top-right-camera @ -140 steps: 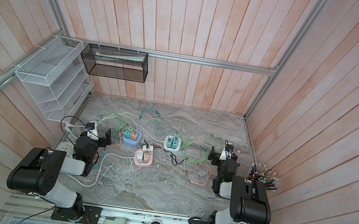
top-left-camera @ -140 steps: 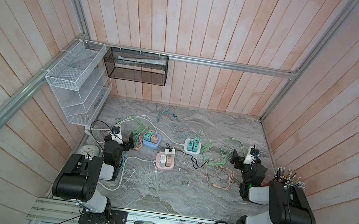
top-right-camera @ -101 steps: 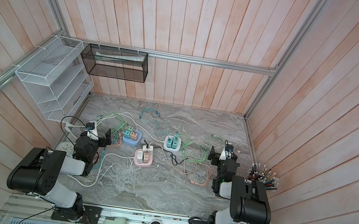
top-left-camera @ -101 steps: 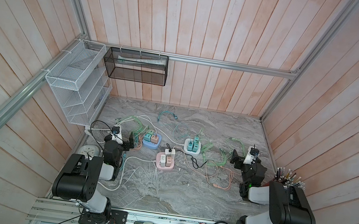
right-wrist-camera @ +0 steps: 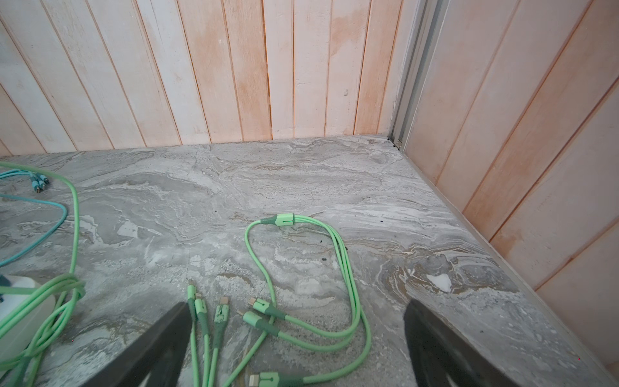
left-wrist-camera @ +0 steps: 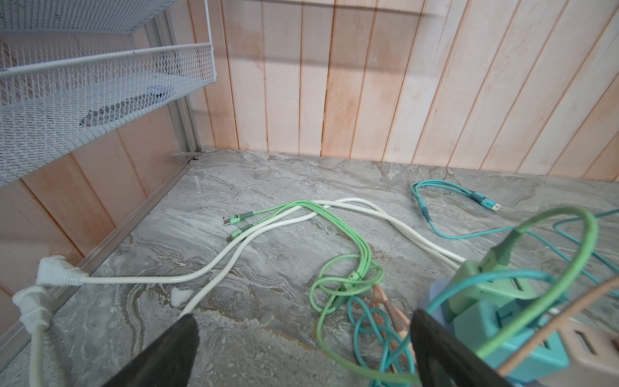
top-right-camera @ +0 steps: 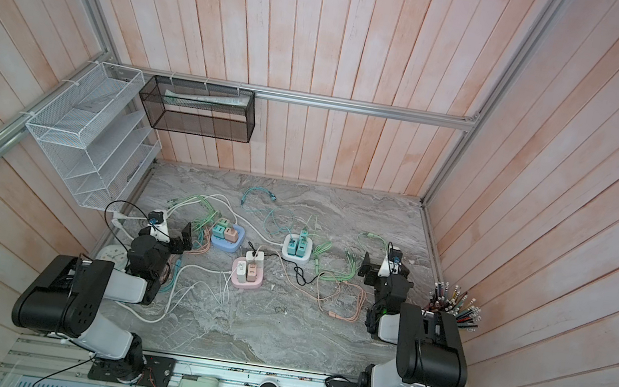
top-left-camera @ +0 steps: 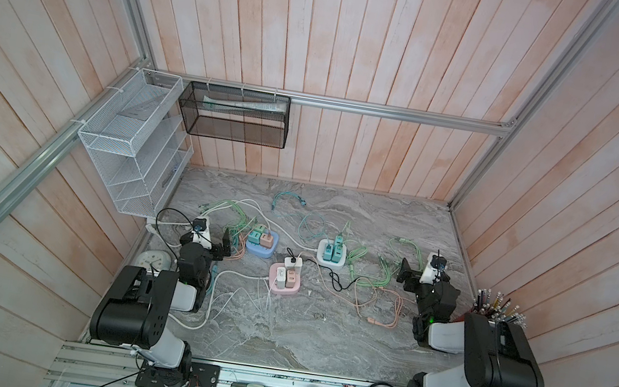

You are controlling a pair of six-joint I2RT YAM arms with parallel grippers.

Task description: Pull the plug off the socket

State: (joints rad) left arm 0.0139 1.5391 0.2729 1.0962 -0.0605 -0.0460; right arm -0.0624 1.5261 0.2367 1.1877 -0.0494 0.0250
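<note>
Black boxy joint housings, white rounded links, black cables on left arm (top-left-camera: 138,310) and right arm (top-left-camera: 496,359). Matte black jaws on left gripper (left-wrist-camera: 303,318) and right gripper (right-wrist-camera: 296,305).

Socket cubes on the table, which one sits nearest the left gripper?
The blue cube, right beside the left gripper; the pink cube and the white cube lie farther off, nearer the middle.

I see a white rack (top-left-camera: 120,131) and black basket (top-left-camera: 233,134) on the walls, pencils (top-left-camera: 497,308) far right, a clock (top-left-camera: 154,260) left
</note>
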